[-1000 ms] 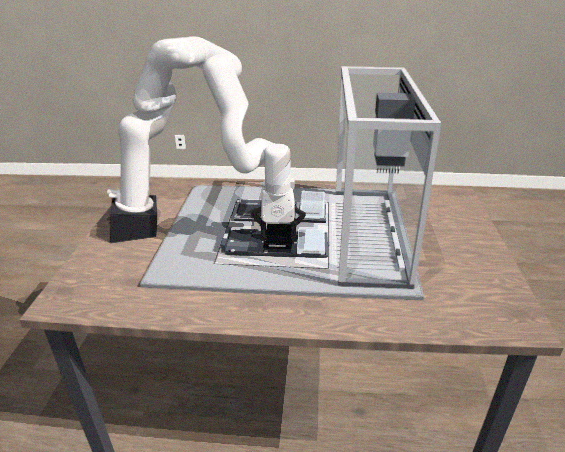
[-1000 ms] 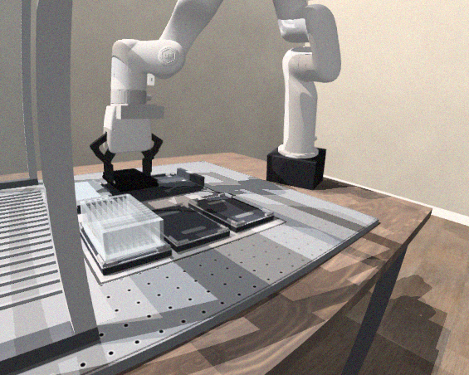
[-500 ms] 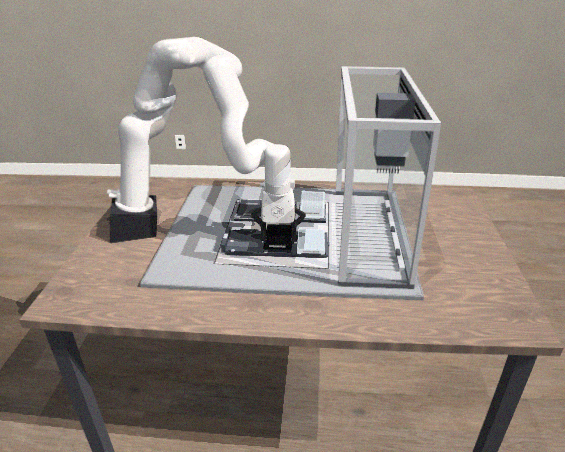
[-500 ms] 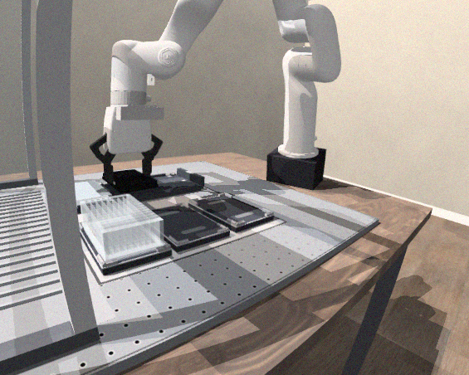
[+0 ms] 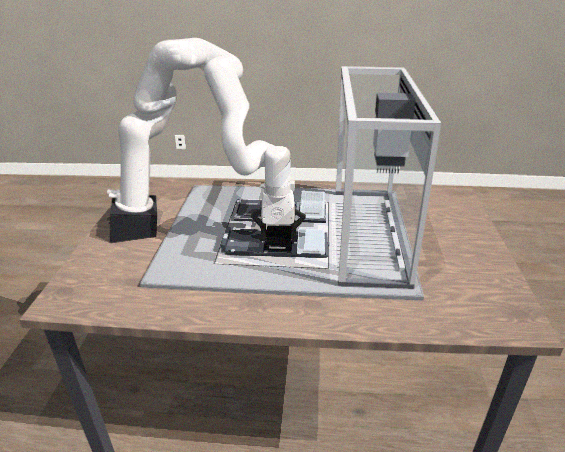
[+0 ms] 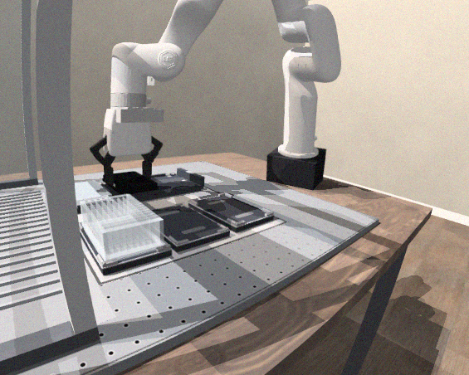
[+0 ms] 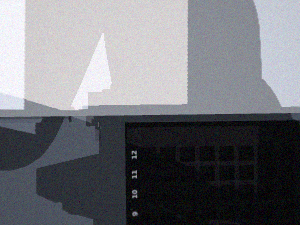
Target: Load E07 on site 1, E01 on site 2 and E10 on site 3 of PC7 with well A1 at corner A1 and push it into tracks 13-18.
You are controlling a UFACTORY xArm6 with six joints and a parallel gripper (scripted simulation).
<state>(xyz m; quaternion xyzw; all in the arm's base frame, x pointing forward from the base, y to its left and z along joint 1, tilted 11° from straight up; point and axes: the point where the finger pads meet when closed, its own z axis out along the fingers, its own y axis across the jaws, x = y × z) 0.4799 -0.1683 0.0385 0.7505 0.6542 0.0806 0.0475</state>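
Note:
My gripper [image 6: 125, 176] is shut on a black 96-well plate, E01 [image 6: 130, 182], which is low over the middle site of the carrier PC7 [image 6: 163, 184]. I cannot tell whether the plate touches the site. In the wrist view the plate [image 7: 210, 169] fills the lower right, with column numbers 9 to 12 along its left edge. In the top view the gripper [image 5: 278, 244] stands over the carrier's middle [image 5: 276, 242]. The clear deep-well block E07 [image 6: 119, 228] sits in its nest nearest the rails. The middle nest [image 6: 189, 226] looks empty. The far nest looks empty too.
The instrument frame [image 5: 386, 175] with its loading rails [image 5: 368, 235] stands right of the carrier. One frame post [image 6: 61, 166] rises close to the deep-well block. The carrier's handle block [image 6: 190, 176] faces the arm's base [image 6: 296, 168].

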